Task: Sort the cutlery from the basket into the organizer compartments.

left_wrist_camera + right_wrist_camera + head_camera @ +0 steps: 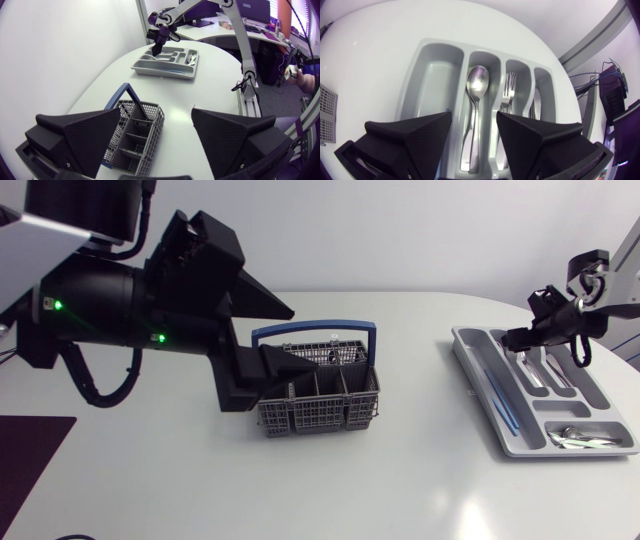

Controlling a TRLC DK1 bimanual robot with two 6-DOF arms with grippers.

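The left gripper [156, 114] hangs wide open and empty over the grey, blue-handled cutlery basket [318, 395] near the middle of the table [400, 490]. By the table's right edge, the right gripper [474, 116], fingers apart and holding nothing, hovers above the organizer [427, 55]. There a spoon [477, 82] and a fork [509, 85] lie in neighbouring compartments.

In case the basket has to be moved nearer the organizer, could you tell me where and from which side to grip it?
Probably the blue handle, at the middle of its top bar, coming from straight above. It arches upright over the basket, a slim bar with free space on both sides, whereas the mesh walls are wide. The open left claw sits beside it.
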